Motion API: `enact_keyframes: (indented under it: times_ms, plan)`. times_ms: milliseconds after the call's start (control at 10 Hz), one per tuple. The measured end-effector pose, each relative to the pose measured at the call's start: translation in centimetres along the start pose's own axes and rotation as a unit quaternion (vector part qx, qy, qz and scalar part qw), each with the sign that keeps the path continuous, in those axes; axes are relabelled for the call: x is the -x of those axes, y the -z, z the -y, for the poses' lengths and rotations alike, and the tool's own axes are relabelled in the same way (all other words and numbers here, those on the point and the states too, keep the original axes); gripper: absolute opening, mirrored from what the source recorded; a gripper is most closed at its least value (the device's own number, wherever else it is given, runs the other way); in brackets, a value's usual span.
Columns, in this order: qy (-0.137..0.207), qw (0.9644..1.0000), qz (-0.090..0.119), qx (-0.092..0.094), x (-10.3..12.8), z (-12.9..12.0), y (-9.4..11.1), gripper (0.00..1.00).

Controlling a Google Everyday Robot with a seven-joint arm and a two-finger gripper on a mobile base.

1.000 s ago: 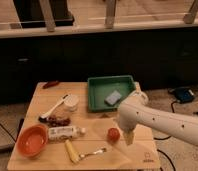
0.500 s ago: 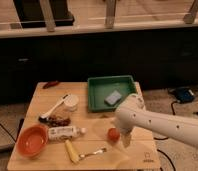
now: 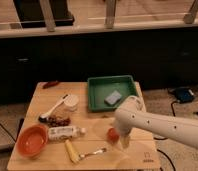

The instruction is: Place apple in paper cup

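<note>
While the gripper hangs spread open, the apple sits just beside it on the table

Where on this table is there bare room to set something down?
Free: the back-left corner between the small red item and the spoon; the front edge below the apple and the open gripper beside it. Crowded: the left half, with grapes, bottle, orange bowl, paper cup.
</note>
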Motion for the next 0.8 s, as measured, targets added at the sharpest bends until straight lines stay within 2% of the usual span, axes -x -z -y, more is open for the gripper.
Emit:
enact_keyframes:
  times_ms: [200,400,700,800]
  plan:
    - [0.005,1.0,0.003,0.001,0.2,0.1,-0.4,0.75]
    - [0.009,0.9999,0.007,0.004,0.3,0.0,-1.0,0.74]
    - [0.014,0.9998,0.011,0.004,0.5,0.0,-1.3,0.66]
    - [0.016,0.9998,0.012,0.005,0.5,0.0,-1.5,0.6]
